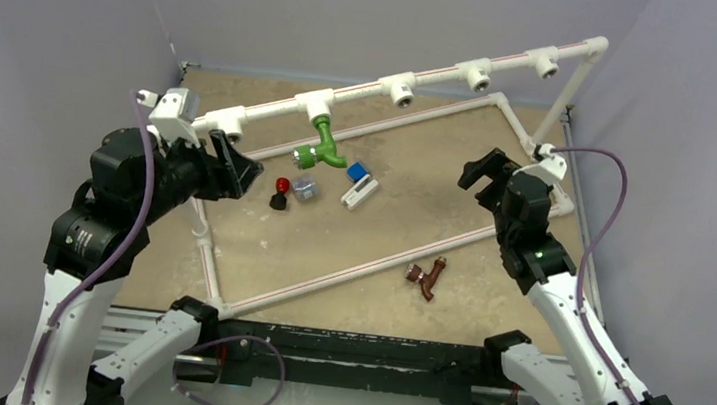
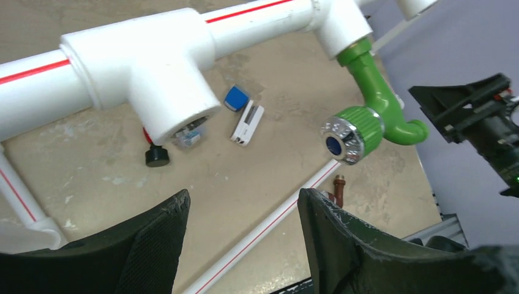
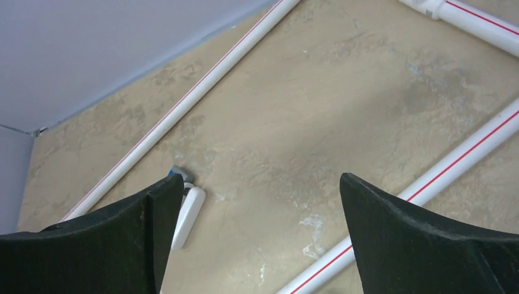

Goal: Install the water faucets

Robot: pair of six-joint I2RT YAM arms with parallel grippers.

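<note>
2 faucets: 1 green, 1 brown; only the green one is mounted.
Rail: white pipe with a red stripe, raised over the far side of the table, carrying 5 tees with sockets facing the arms.
Green faucet: plugged into the 2nd tee from the rail's left end. It hangs under the rail, spout turned sideways to the right, with a chrome cap with a blue centre on its side stub.
Brown faucet: lying flat on the table, well apart from the rail on its near side. A low pipe runs between it and the rail.
Left gripper: released, jaws spread with nothing between them, just on the near side of the rail's left end. The wrist view shows the empty socket of the 1st tee above the fingers.
Right gripper: released, jaws wide and holding nothing, hovering on the near side of the rail's right half, apart from both faucets.
Knob: red and black, on the table on the near side of the rail, between the 1st and 2nd tees.
Block: blue and white, on the table on the near side of the rail, just beside the green spout.
</note>
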